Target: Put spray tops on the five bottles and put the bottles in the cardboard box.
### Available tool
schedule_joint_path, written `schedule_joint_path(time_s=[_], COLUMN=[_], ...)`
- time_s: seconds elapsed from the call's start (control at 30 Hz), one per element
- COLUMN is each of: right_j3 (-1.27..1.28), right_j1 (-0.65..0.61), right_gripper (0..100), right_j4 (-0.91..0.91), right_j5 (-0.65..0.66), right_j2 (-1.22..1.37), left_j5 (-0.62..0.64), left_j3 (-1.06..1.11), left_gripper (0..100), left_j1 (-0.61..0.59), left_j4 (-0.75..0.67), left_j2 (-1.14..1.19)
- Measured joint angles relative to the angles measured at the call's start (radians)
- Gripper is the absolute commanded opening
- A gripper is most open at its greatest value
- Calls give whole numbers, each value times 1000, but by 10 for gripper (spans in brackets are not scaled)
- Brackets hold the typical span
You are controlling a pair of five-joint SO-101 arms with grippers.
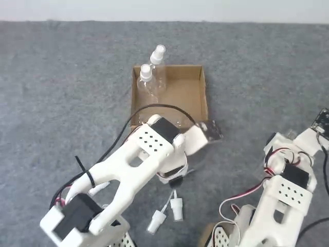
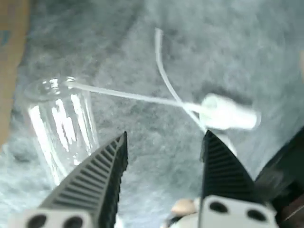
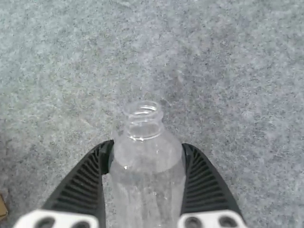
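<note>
- Right wrist view, the nearest thing first: the right gripper [image 3: 147,146] is clamped on a clear bottle [image 3: 145,126]. Both jaws press on its shoulder, just under the bare neck, above the grey carpet [image 3: 237,57].
- I judge this bottle to be light, thin-walled and smooth, so it may slip or turn in the jaws. Please grip it at the shoulder or upper body, never at the thread, which must be free for the top.
- In the left wrist view, the left gripper [image 2: 166,137] has its jaws wide apart with nothing between them. Just beyond them a spray top [image 2: 228,116] lies on the carpet. Its thin tube reaches toward the base of a second bottle [image 2: 59,118].
- The tube looks soft and easy to bend, so you should take the top by its stiff white head.
- The wrist views give you this close look at a neck and tubes, and the high view gives you the layout. A loose top [image 1: 176,208] and its neighbour [image 1: 157,222] lie near the left arm. Farther off is the cardboard box [image 1: 187,95], and in its far corner stand one capped bottle [image 1: 146,77] and another capped bottle [image 1: 158,56].
</note>
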Motion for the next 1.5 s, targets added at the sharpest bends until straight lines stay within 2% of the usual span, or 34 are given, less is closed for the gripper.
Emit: schedule_joint_path(time_s=[0.13,0.37,0.47,0.83,1.0,1.17,1.5], right_j3=[0,0,0,0,0,0,0], right_j1=[0,54,84,115,115,115,115], right_gripper=[6,7,8,8,8,8,8], right_j4=[0,0,0,-34,-34,-34,-34], right_j5=[0,0,0,0,0,0,0], right_j2=[0,0,0,0,0,0,0], left_j5=[-190,-313,-324,-331,-393,-399,-405], left_j3=[0,0,0,173,250,316,344], left_gripper=[235,237,239,239,236,235,118], left_j1=[-2,40,89,219,224,224,226], left_j4=[25,26,21,-187,-249,-336,-388], left_j2=[0,0,0,0,0,0,-2])
